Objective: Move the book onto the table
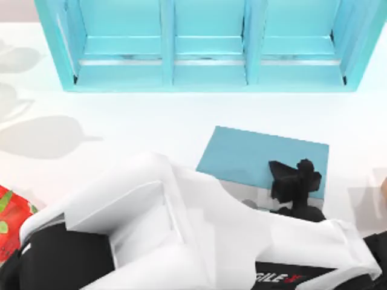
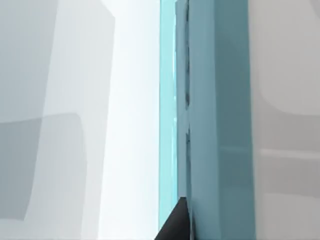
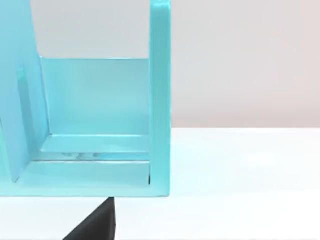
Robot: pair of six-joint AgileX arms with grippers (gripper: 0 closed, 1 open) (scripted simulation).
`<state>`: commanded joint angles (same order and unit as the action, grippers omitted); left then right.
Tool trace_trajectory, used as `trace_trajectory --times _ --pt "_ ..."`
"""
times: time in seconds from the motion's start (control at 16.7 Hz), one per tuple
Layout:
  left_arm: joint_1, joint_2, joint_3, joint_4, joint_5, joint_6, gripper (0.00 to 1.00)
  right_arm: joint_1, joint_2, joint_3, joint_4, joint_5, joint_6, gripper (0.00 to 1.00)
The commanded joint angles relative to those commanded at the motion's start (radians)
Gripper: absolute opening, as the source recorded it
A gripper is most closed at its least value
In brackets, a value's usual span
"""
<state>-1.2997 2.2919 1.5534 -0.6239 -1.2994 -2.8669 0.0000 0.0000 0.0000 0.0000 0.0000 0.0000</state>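
nearest the camera in the top view, a big white arm sweeps from the lower left across to the lower right, with black housing and a bit of red-and-white lettering near the bottom edge. a red and green patterned object (image 1: 8, 220) peeks in at the far left edge, partly hidden by the arm.

just beyond the arm lies the book (image 1: 260, 158), held level above the table (image 1: 133, 121), its plain teal-blue cover facing up and its pale grey page edge turned toward the arm. it sits right of centre, turned slightly askew, well apart from the shelf.

a black gripper, the left gripper (image 1: 295, 181), sits over the book's near right corner; its fingers are pinching the book. in the right wrist view a dark fingertip (image 3: 97, 222) shows low against the white surface.

farthest back stands the light-blue shelf (image 1: 208, 78), three open compartments side by side along the top of the view. the right wrist view looks into one end compartment (image 3: 95, 110) and its side wall. the left wrist view shows the teal book edge-on close up, with a dark tip (image 2: 175, 225) beside it and grey shadows on the white around it.
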Motion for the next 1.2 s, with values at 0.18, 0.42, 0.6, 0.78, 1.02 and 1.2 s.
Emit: trace_trajectory --times 0.18,0.42,0.6,0.78,1.02,1.2 --pt "0.000 0.000 0.000 0.000 0.000 0.000 0.00 0.000 0.000 0.000 0.000 0.000 0.000 1.00" --pt "0.000 0.000 0.000 0.000 0.000 0.000 0.30 0.000 0.000 0.000 0.000 0.000 0.000 1.00" --pt "0.000 0.000 0.000 0.000 0.000 0.000 0.53 0.000 0.000 0.000 0.000 0.000 0.000 1.00" --pt "0.000 0.000 0.000 0.000 0.000 0.000 0.75 0.000 0.000 0.000 0.000 0.000 0.000 1.00" --pt "0.000 0.000 0.000 0.000 0.000 0.000 1.00 0.000 0.000 0.000 0.000 0.000 0.000 1.00" --pt "0.000 0.000 0.000 0.000 0.000 0.000 1.00 0.000 0.000 0.000 0.000 0.000 0.000 1.00"
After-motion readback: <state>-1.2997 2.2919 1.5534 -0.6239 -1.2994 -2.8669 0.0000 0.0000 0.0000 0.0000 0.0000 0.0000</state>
